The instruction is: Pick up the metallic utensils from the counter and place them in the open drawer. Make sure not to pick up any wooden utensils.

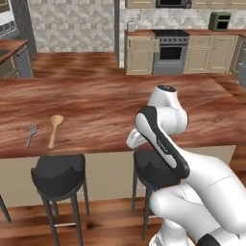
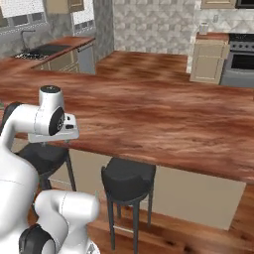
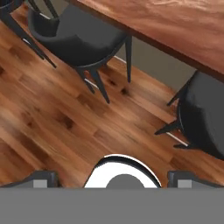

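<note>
Your kitchen had a long brown counter [image 1: 110, 103] with black stools [image 1: 58, 175] under its edge. One silver fork [image 1: 31, 134] lay near the left end, just beside the wooden spoon [image 1: 54, 129]. Your claw [image 3: 112, 181] stood wide apart and held nothing, above the wood floor [image 3: 57, 118].

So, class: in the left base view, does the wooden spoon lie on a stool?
No, the wooden spoon lies on the counter, right of a fork.
</note>
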Robot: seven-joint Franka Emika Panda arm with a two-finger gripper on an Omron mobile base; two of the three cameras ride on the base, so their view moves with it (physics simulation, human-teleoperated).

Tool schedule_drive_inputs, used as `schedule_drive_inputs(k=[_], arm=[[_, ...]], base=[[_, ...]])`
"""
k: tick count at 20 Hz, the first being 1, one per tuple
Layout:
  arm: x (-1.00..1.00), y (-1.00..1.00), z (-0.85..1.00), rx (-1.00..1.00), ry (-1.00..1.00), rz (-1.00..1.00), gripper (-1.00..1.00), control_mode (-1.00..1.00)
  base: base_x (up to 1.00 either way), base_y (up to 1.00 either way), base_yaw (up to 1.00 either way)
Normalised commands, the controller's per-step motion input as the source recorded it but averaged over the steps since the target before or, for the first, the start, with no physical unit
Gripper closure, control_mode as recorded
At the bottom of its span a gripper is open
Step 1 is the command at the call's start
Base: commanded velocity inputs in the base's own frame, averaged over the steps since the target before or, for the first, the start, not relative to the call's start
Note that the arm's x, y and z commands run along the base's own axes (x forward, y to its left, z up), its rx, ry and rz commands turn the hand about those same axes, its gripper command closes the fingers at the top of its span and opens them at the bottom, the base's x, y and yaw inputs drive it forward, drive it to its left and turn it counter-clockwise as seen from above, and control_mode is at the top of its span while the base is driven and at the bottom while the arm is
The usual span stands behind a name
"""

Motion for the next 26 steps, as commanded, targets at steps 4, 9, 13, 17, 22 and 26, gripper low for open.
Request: schedule_drive_inputs(k=[4,9,13,17,22,26], arm=[[0.0,0.0,0.0,0.0,0.0,0.0,-1.0,1.0],[0.0,0.0,0.0,0.0,0.0,0.0,-1.0,1.0],[0.0,0.0,0.0,0.0,0.0,0.0,-1.0,1.0],[0.0,0.0,0.0,0.0,0.0,0.0,-1.0,1.0],[0.0,0.0,0.0,0.0,0.0,0.0,-1.0,1.0],[0.0,0.0,0.0,0.0,0.0,0.0,-1.0,1.0]], base=[[0.0,1.0,-0.38],[0.0,1.0,-0.39],[0.0,1.0,-0.37],[0.0,1.0,-0.24],[0.0,0.87,-0.07],[0.32,0.55,0.02]])
